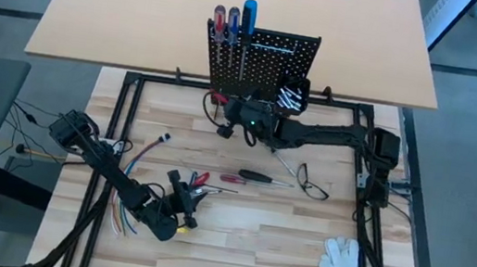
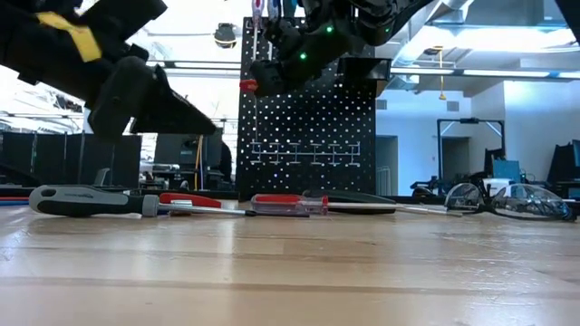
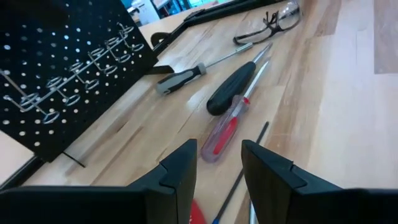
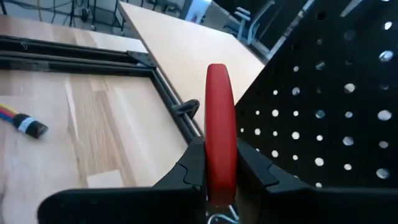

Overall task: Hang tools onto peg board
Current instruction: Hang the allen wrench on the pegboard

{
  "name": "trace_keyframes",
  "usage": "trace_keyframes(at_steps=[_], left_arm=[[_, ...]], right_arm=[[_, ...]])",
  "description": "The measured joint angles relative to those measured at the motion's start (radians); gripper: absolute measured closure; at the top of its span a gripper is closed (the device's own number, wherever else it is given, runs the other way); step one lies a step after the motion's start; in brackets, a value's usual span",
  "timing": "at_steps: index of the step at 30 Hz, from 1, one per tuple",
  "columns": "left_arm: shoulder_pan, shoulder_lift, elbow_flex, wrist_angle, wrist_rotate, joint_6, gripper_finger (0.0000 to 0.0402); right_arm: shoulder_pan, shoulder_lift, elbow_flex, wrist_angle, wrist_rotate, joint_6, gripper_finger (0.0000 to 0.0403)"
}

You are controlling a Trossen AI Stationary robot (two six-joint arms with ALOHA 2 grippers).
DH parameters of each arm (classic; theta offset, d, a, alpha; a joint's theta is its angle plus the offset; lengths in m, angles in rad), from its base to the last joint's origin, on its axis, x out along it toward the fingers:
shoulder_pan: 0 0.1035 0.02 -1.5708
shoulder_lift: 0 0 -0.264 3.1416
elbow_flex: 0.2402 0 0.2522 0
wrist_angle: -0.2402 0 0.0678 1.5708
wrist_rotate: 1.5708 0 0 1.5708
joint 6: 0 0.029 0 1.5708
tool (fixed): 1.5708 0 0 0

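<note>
A red-handled tool (image 4: 217, 124) is gripped between the closed jaws of the right gripper (image 1: 239, 117), which is held up just in front of the peg board (image 1: 277, 59) near its lower left part; what kind of tool it is cannot be told, since only the red handle shows. The board stands upright at the far side of the surface (image 1: 298, 245), and three screwdrivers (image 1: 233, 22) are already seated along its top edge. For this step to be done well, the handle should be kept firmly clamped while the tool is brought square to the panel, so that it is not knocked askew against the perforated face. The row of hooks (image 3: 74, 68) across the board should be approached slowly, and the grip should be released only once the tool is judged to be borne by a hook. The left gripper (image 3: 217, 163) is held low over the surface with its jaws parted and nothing between them, aimed toward a clear red-handled screwdriver (image 3: 227, 129) lying beside a black-handled one (image 3: 235, 87). A grey-handled screwdriver (image 3: 180, 78) and safety glasses (image 3: 273, 18) lie farther off. The next pick could be lined up along the red screwdriver's handle, though care would be needed not to push it into its neighbour.
</note>
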Motion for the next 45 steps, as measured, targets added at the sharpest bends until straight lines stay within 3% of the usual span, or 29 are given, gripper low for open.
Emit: trace_keyframes(at_steps=[4, 20, 35, 45], left_arm=[[-0.002, -0.003, 0.000, 0.000, -0.001, -0.002, 0.0279], [-0.001, -0.003, 0.000, 0.006, -0.002, -0.010, 0.0279], [-0.001, -0.003, 0.000, 0.007, -0.002, -0.010, 0.0279], [-0.001, -0.003, 0.000, 0.010, -0.002, -0.010, 0.0279]], right_arm=[[-0.015, -0.001, 0.000, -0.051, -0.010, 0.039, 0.0356], [-0.118, 0.003, 0.038, -0.184, -0.236, 0.241, 0.0356], [-0.133, 0.003, 0.038, -0.187, -0.267, 0.249, 0.0347], [-0.133, 0.003, 0.038, -0.186, -0.267, 0.240, 0.0304]])
